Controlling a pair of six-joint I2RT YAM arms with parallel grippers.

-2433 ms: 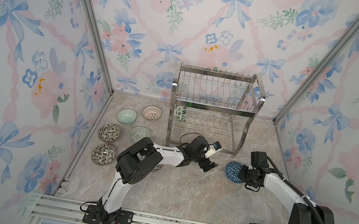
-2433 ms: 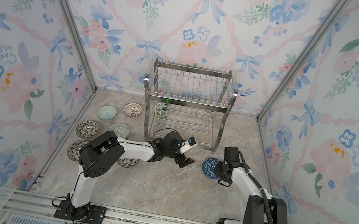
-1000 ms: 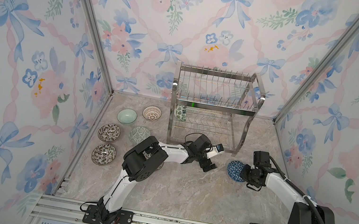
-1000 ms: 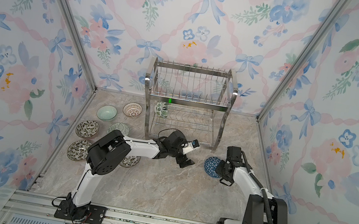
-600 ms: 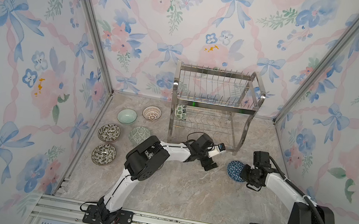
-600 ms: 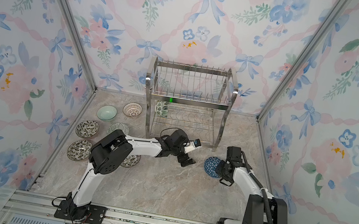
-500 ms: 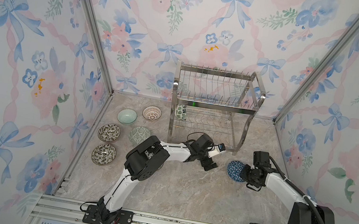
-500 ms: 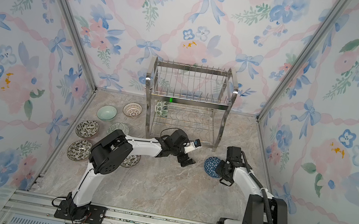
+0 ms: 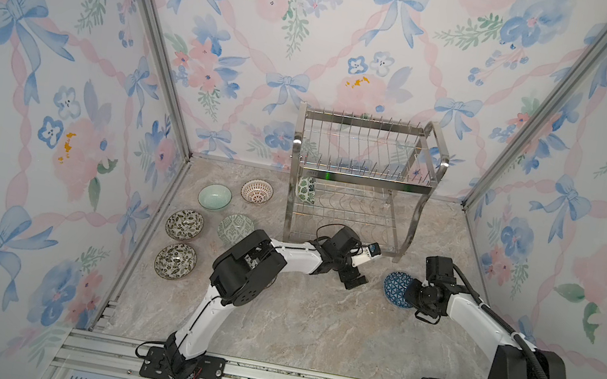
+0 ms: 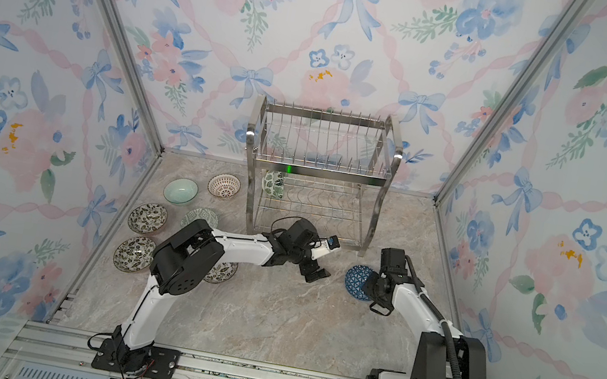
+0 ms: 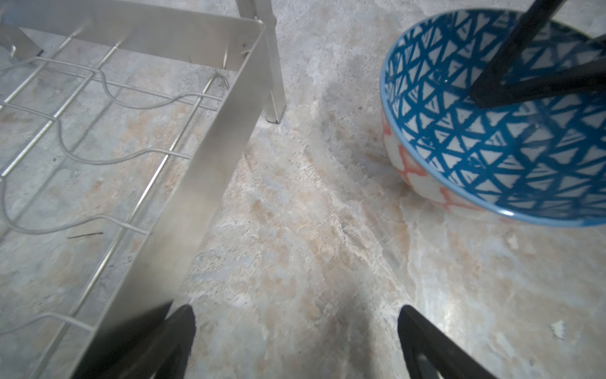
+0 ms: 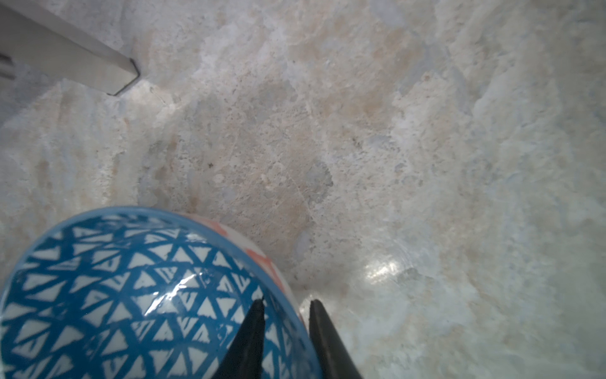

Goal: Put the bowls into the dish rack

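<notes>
Top views, left gripper: jaws spread wide with nothing between them, low over the marble-patterned tabletop.
Top views, right gripper: at the rim of the blue-triangle bowl, a small round ceramic one. Whether it is gripping cannot be told from here.
Top views, blue-triangle bowl: between the two grippers, apart from the left one, upright with its opening facing up.
Top views, dish rack: tall, two-tier, shiny steel wire, just behind the left gripper.
Top views, green-leaf bowl: on edge in the rack's lower tier.
Top views, loose bowls: plain pale green bowl, red-lattice bowl, green geometric bowl and dark floral bowls, all on the tabletop well apart from both grippers.
Left wrist, left gripper: dark fingertips far apart over bare tabletop.
Left wrist, blue-triangle bowl: ahead of the fingertips and untouched by them, with a dark finger of the right gripper inside it.
Left wrist, dish rack: its lower tier runs close beside one fingertip.
Right wrist, right gripper: one finger inside the blue-triangle bowl and one outside, narrowly astride its rim. Whether they are pressing on it cannot be told.
Right wrist, dish rack: one leg stands ahead of the gripper, beyond the bowl.
</notes>
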